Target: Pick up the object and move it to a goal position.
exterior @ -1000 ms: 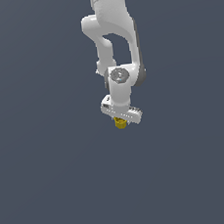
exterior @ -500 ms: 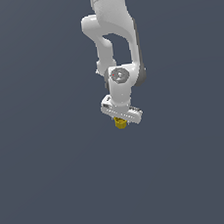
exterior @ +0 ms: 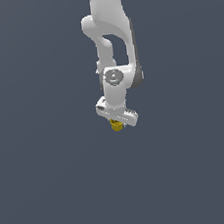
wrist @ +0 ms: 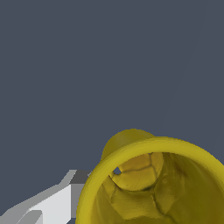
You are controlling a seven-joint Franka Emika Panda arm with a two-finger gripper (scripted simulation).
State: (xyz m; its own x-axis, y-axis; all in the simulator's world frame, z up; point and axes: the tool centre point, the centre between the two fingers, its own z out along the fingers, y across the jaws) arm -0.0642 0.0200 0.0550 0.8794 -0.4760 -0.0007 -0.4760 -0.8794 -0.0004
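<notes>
Arm (exterior: 109,30) hangs down from the top of the exterior view, wrist pointing straight down. Gripper (exterior: 116,122) sits at the bottom of it, white crossbar tilted a little. Object (exterior: 117,126) is a small yellow stub poking out just under the crossbar, right between where the fingers should be. So it lies dead in line with the jaws, not off to either side.

Jaws look closed in on the object, holding it; the fingers themselves are too small to make out in the exterior view, so the grip is a judgement from the way the object hangs there with nothing visible beneath it. No table edge, no surface line, just flat grey background all round, so height above anything cannot be told.

Wrist view: object (wrist: 153,183) fills the lower part, very close to the lens, hollow top facing the camera. Rim is a thick yellow ring, inside is lumpy yellow, nothing else in it that I can see. Its axis runs roughly along the gripper's approach line. One white and grey finger (wrist: 48,205) shows just beside the rim, touching or nearly so.

No goal marker visible in either view. Pick looks done; the carry to the goal is what remains, direction unknown.
</notes>
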